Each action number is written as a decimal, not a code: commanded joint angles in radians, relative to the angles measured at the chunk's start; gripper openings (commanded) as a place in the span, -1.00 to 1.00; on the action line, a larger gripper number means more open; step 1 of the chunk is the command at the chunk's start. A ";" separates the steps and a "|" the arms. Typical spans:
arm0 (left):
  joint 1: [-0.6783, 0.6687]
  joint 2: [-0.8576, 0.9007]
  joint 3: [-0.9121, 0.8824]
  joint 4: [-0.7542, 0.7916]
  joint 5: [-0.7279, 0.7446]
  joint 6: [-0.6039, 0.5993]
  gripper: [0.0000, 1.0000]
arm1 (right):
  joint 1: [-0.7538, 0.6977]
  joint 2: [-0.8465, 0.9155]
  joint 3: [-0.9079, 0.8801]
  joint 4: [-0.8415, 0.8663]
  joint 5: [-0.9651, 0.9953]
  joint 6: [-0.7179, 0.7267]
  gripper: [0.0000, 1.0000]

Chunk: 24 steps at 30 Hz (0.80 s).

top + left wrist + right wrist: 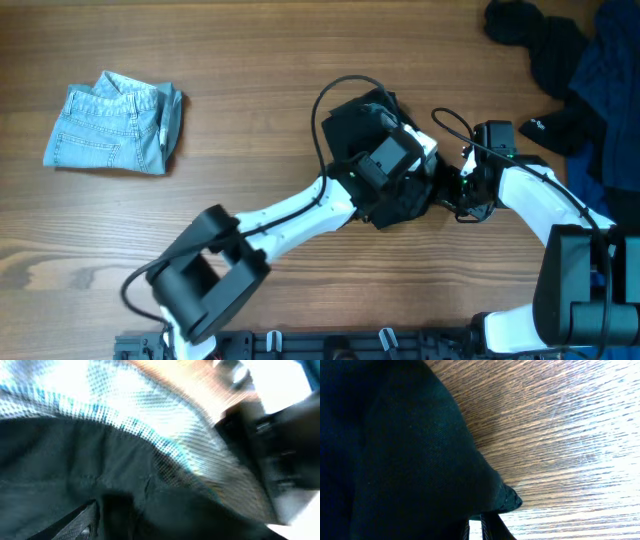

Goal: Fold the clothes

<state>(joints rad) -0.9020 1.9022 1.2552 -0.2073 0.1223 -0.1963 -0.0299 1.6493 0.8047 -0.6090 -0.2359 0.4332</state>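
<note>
1. Your shorts (355, 125) lie bunched in a black lump near the middle of the table (250, 60). From overhead both arms cover much of them, so you cannot make out legs or waistband.
2. Your left gripper (420, 152) sits on top of the lump. Its own body hides the fingertips from above.
3. The left wrist view is blurred. You see dark cloth (75, 470) below and pale mesh lining (165, 430) across the top, and that hand is open, not clamped.
4. Your right gripper (455, 190) is at the lump's right edge.
5. In the right wrist view black cloth (395, 450) fills the left side, with bare wood (560, 425) beyond it. Only the fingertips (490, 530) show at the bottom edge, close together and cut off, so you cannot tell whether they are gripping.
6. A denim garment (115, 125) lies well apart on the left. A dark heap (570, 70) at the top right is cropped by the frame.
</note>
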 commanded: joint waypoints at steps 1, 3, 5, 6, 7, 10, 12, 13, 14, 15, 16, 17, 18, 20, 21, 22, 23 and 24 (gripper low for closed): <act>0.022 -0.102 0.028 -0.024 -0.011 0.009 0.55 | 0.010 0.053 -0.050 -0.032 -0.061 -0.015 -0.69; 0.059 -0.148 0.028 -0.061 -0.011 0.008 0.58 | -0.003 0.010 -0.039 -0.047 -0.061 -0.042 -0.61; 0.097 -0.180 0.028 -0.098 -0.011 0.008 0.69 | -0.011 -0.056 -0.027 -0.051 -0.060 -0.106 -0.46; 0.121 -0.198 0.028 -0.119 -0.011 0.008 0.70 | -0.012 -0.100 -0.018 -0.064 -0.047 -0.128 -0.42; 0.145 -0.214 0.028 -0.138 -0.011 0.008 0.71 | -0.013 -0.158 -0.003 -0.085 -0.019 -0.132 -0.39; 0.231 -0.232 0.028 -0.161 -0.011 0.008 0.57 | -0.013 -0.309 0.033 -0.105 -0.011 -0.132 -0.41; 0.286 -0.231 0.028 -0.169 -0.011 0.008 0.01 | -0.014 -0.412 0.042 -0.098 -0.103 -0.172 -0.70; 0.315 -0.231 0.028 -0.170 -0.007 0.008 -0.28 | -0.013 -0.449 0.042 -0.090 -0.165 -0.187 -0.90; 0.343 -0.230 0.028 -0.170 -0.001 0.009 -0.56 | -0.013 -0.475 0.042 -0.079 -0.247 -0.209 -0.91; 0.356 -0.226 0.028 -0.171 0.015 0.009 -0.69 | -0.013 -0.484 0.042 -0.071 -0.311 -0.234 -0.91; 0.367 -0.223 0.028 -0.172 0.046 0.009 -0.80 | -0.013 -0.488 0.042 -0.064 -0.388 -0.263 -0.92; 0.382 -0.216 0.028 -0.177 0.101 0.020 -0.91 | -0.013 -0.488 0.042 -0.061 -0.459 -0.297 -0.91; 0.394 -0.204 0.028 -0.189 0.174 0.061 -0.92 | -0.013 -0.484 0.039 -0.059 -0.537 -0.342 -0.91; 0.401 -0.177 0.028 -0.199 0.249 0.121 -0.92 | -0.013 -0.463 0.038 -0.057 -0.573 -0.378 -0.91; 0.401 -0.156 0.028 -0.188 0.272 0.142 -0.92 | -0.013 -0.442 0.037 -0.048 -0.559 -0.383 -0.92; 0.400 -0.123 0.028 -0.161 0.311 0.145 -0.92 | -0.013 -0.407 0.030 -0.026 -0.542 -0.381 -0.91; 0.400 -0.101 0.028 -0.137 0.341 0.153 -0.92 | -0.013 -0.372 0.017 0.004 -0.542 -0.380 -0.91; 0.400 -0.072 0.028 -0.097 0.373 0.160 -0.92 | -0.013 -0.336 0.006 0.029 -0.542 -0.381 -0.91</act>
<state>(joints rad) -0.5030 1.7485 1.2675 -0.3630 0.3531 -0.0978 -0.0410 1.2339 0.8288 -0.6216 -0.7300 0.0959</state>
